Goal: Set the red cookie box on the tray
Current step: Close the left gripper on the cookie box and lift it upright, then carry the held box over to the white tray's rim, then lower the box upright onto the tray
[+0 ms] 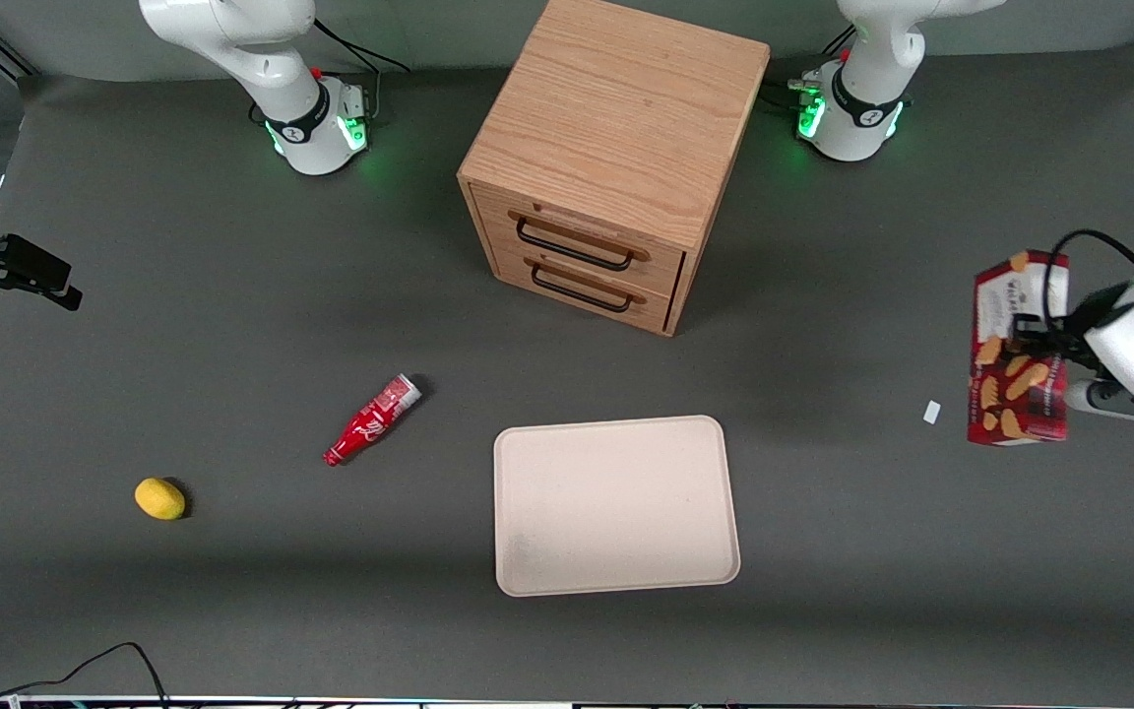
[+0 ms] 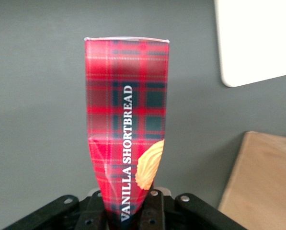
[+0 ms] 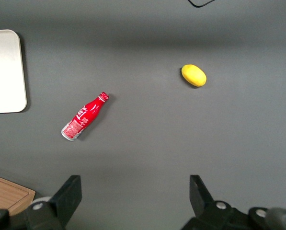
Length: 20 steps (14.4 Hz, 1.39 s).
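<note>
The red cookie box [image 1: 1018, 347] is being held by the tool [image 1: 1039, 340], clenched on it, well above the tabletop [image 1: 232, 325] at the working arm's end. In the front view the box is being carried upright, white label end up, cookie pictures facing the camera. In the wrist view the box [image 2: 128, 124] is being gripped at one end between the black fingers [image 2: 154, 211] of the tool [image 2: 128, 215], with the plaid side reading "VANILLA SHORTBREAD" running away from the tool.

The tray [image 1: 614, 504] is lying flat on the tabletop, well apart from the tool, toward the table's middle and nearer the front camera. Nothing is being carried on it. A corner of the tray [image 2: 257, 40] is being seen in the wrist view, clear of the box.

A wooden drawer cabinet [image 1: 606, 158] is standing farther from the front camera than the tray, both drawers shut. A small white scrap [image 1: 931, 412] is lying on the tabletop just beside the held box, toward the tray.

Well away from the tool, toward the parked arm's end, a small red bottle [image 1: 372, 420] is lying on its side, and a yellow lemon [image 1: 160, 498] is sitting farther out still.
</note>
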{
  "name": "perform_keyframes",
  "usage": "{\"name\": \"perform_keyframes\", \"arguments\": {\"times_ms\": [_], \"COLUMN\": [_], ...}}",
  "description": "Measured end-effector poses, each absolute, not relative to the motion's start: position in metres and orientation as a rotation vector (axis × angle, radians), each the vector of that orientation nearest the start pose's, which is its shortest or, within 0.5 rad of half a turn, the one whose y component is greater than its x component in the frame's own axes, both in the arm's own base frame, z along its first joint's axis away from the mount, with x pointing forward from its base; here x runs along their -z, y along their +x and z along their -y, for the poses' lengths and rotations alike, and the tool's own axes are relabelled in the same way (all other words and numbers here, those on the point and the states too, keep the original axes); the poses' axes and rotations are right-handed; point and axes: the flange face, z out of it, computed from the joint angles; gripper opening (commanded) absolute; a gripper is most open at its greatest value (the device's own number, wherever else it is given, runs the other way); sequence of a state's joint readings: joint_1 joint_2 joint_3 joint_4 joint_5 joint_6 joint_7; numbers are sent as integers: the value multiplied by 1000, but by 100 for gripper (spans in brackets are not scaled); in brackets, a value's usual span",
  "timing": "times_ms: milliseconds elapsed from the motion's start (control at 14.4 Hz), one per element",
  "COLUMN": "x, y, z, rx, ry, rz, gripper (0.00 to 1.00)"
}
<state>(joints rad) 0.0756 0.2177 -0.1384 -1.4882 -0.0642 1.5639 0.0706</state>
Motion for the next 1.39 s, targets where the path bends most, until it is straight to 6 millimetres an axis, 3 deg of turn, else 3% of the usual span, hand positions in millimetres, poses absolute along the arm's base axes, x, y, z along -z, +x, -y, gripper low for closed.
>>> {"name": "perform_keyframes", "arguments": {"times_ms": [139, 277, 416, 624, 970, 1178, 1386], "x": [-543, -530, -504, -449, -347, -285, -254], "y": [607, 611, 621, 637, 664, 666, 665], "z": [97, 149, 190, 238, 273, 289, 299], "rx": [-220, -194, -129, -54, 83, 139, 161], "ry": [-3233, -3254, -3254, -3239, -3231, -3200, -3198], "rz": [-109, 3, 108, 211, 276, 238, 196], "gripper": [0, 0, 0, 0, 0, 0, 0]}}
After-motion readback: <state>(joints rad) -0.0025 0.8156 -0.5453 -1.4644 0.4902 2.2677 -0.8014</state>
